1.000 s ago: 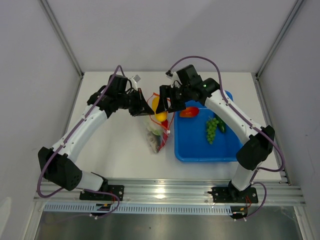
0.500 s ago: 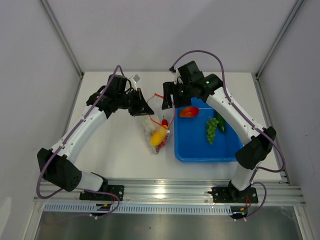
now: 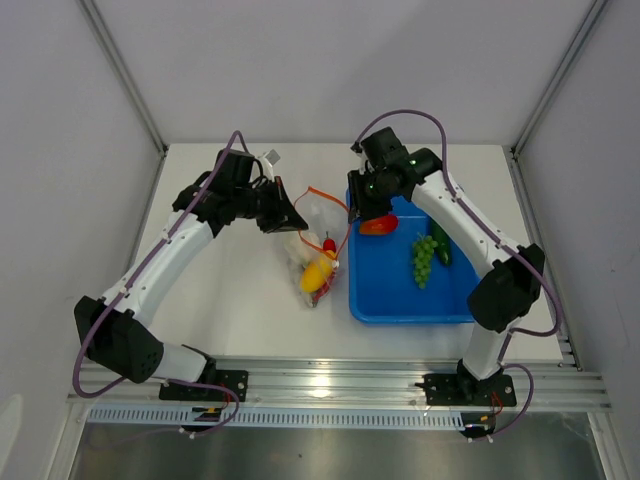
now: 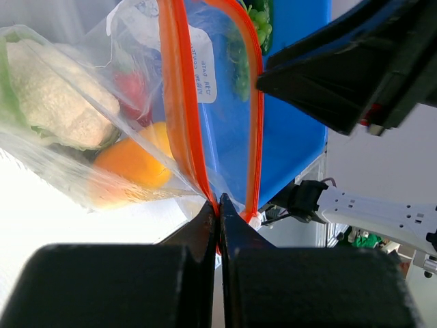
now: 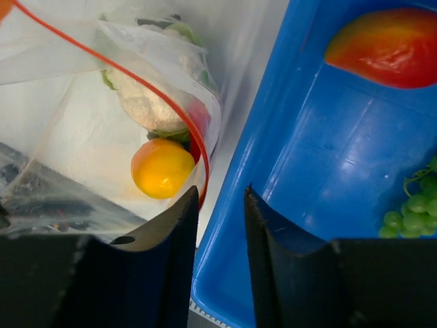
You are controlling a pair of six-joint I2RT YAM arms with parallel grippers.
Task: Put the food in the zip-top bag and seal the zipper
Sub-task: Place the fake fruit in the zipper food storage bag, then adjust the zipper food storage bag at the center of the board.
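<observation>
Beneath both my grippers spreads the flat white table [image 3: 230,300]. Under my right gripper [image 5: 220,195], whose fingers stand slightly apart with nothing between them, sits the blue rectangular plastic tray [image 5: 321,157], its left rim directly below the fingertips. Just left of that gripper is the clear crinkly plastic zip-top bag [image 3: 312,262], mouth gaping. My left gripper [image 4: 218,208] is pressed together, pinching the bag's thin red-orange zipper strip [image 4: 179,102]. Inside the bag, below that pinch, lie a white toy cauliflower [image 5: 147,102] and a round orange-yellow toy mango [image 5: 162,167]. Beyond my right fingers, in the tray, lie a red toy piece [image 5: 386,44] and small green toy grapes [image 5: 413,208].
</observation>
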